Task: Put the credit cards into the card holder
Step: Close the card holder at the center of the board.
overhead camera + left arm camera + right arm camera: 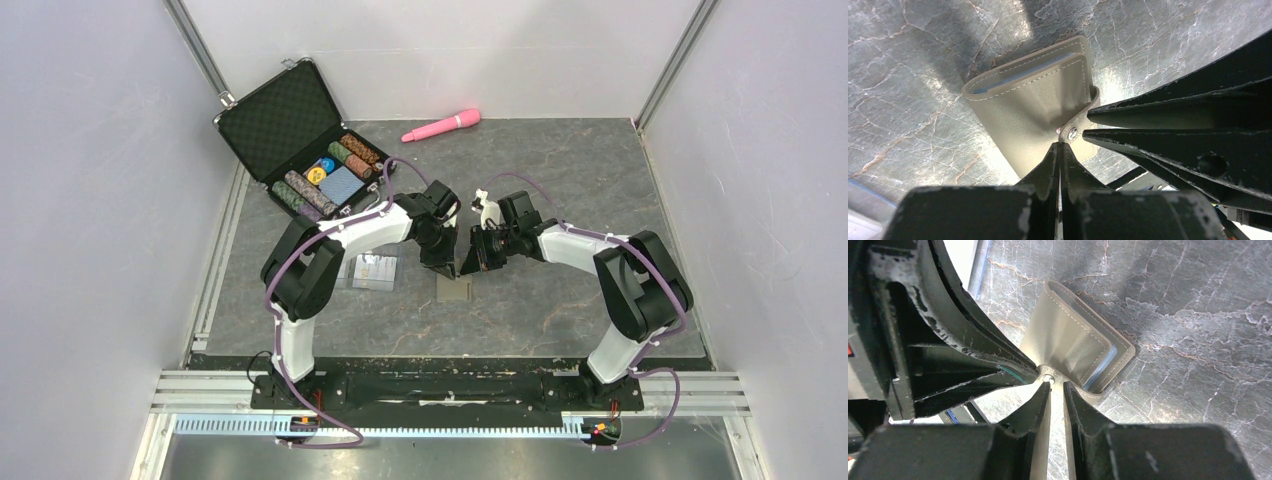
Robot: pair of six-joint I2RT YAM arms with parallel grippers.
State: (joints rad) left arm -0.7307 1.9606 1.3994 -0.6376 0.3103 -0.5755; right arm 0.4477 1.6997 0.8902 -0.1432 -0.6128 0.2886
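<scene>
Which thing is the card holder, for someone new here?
On the grey marbled table, find where the left tool and right tool meet. The card holder lies there: a khaki-tan folded wallet, unlike the pale credit cards to its left.

Your bench was a grey slab veined like marble. At its far left corner you had an open black hard case holding rows of poker chips. A pink plastic cylinder lay along the far edge. Near the middle sat a khaki-tan folding card holder, with pale whitish-grey credit cards lying flat near it, to its left.
</scene>
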